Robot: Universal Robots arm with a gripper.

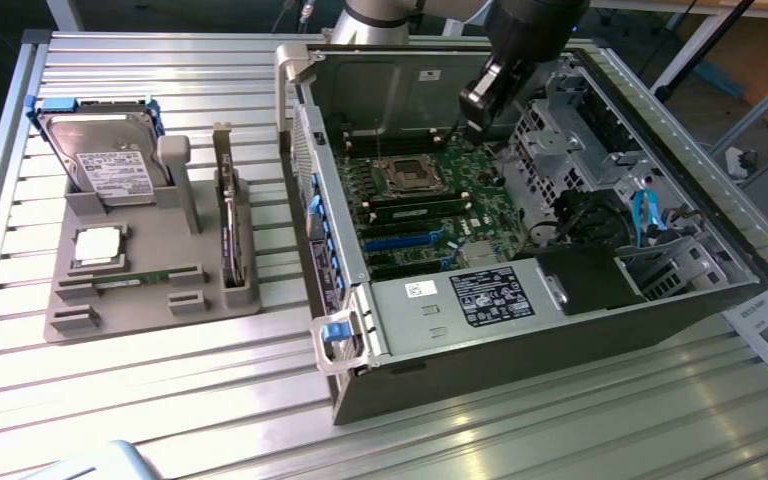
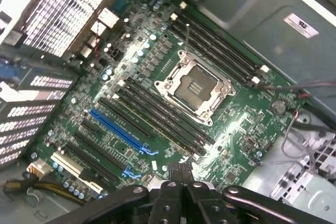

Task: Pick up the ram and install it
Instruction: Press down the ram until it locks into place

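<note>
The ram (image 1: 131,278) is a thin green stick resting in the slot behind the empty front one on the grey holder block (image 1: 157,320), at the exterior view's left. My gripper (image 1: 475,116) hangs far from it, inside the open computer case and above the motherboard (image 1: 438,215). In the wrist view the gripper (image 2: 181,174) is shut with nothing between its black fingers (image 2: 170,192). Beneath it lie the long dark memory slots (image 2: 163,116) beside the silvery processor socket (image 2: 193,86). The slots look empty.
On the holder block also stand a hard drive (image 1: 111,165), a square processor chip (image 1: 97,247) and a tall dark expansion card (image 1: 231,235). The case walls (image 1: 357,90), a drive cage (image 1: 558,130) and loose cables (image 1: 644,215) surround the motherboard.
</note>
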